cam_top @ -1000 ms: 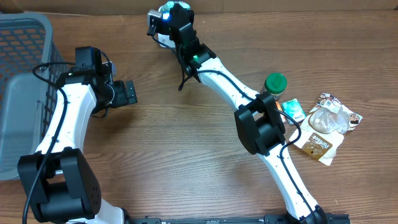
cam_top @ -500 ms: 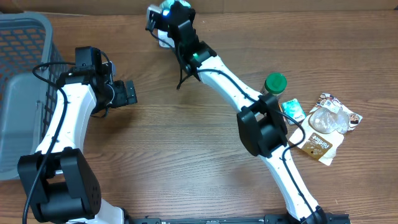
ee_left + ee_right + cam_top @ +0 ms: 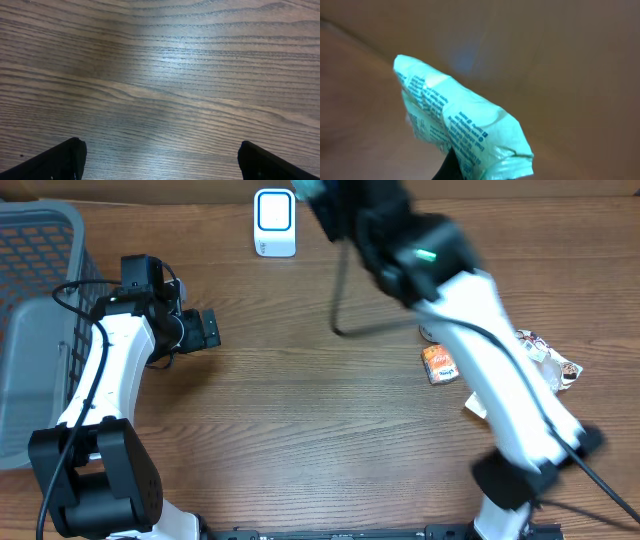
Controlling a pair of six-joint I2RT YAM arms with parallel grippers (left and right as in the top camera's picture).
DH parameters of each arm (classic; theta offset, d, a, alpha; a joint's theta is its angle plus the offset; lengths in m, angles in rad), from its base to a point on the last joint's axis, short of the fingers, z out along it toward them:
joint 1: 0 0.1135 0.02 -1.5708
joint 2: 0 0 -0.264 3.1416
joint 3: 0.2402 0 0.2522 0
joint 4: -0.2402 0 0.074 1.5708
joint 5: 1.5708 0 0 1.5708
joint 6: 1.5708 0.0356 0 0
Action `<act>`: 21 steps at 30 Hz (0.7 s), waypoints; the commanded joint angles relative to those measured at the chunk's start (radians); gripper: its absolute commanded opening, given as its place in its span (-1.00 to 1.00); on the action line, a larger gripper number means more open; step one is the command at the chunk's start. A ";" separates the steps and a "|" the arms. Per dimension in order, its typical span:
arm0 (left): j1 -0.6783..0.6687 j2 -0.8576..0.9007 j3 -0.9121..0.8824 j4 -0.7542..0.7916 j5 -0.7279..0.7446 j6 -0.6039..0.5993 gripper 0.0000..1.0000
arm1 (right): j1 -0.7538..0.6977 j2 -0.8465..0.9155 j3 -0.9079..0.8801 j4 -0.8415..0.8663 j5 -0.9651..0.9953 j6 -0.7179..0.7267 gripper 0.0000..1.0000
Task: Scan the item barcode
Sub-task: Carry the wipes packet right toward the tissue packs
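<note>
The white barcode scanner (image 3: 274, 221) with its blue face stands at the table's far edge. My right arm (image 3: 440, 270) sweeps up close to the overhead camera and is blurred, its tip near the top edge right of the scanner. In the right wrist view my right gripper (image 3: 456, 167) is shut on a mint-green packet (image 3: 455, 120) with blue print, held in the air. My left gripper (image 3: 205, 330) hovers low over bare wood at the left. Its fingers (image 3: 60, 160) stand wide open with nothing between them.
A grey basket (image 3: 40, 240) fills the far left. An orange packet (image 3: 438, 363) lies right of centre. More snack packets (image 3: 548, 365) lie at the right, partly hidden by my right arm.
My right arm has swung up and to the right, away from the scanner, which now shows in full. The orange packet has come into view. The left arm has not moved.
</note>
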 commanded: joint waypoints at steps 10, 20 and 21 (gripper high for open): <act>-0.001 0.010 -0.005 0.001 -0.003 0.007 0.99 | -0.335 -0.226 0.013 -0.538 -0.389 0.313 -0.92; -0.001 0.010 -0.005 0.001 -0.003 0.007 0.99 | -0.599 -0.181 -0.056 -0.686 -0.509 0.114 -0.92; -0.001 0.010 -0.005 0.001 -0.003 0.007 0.99 | -0.614 -0.179 -0.087 -0.684 -0.497 0.108 -0.92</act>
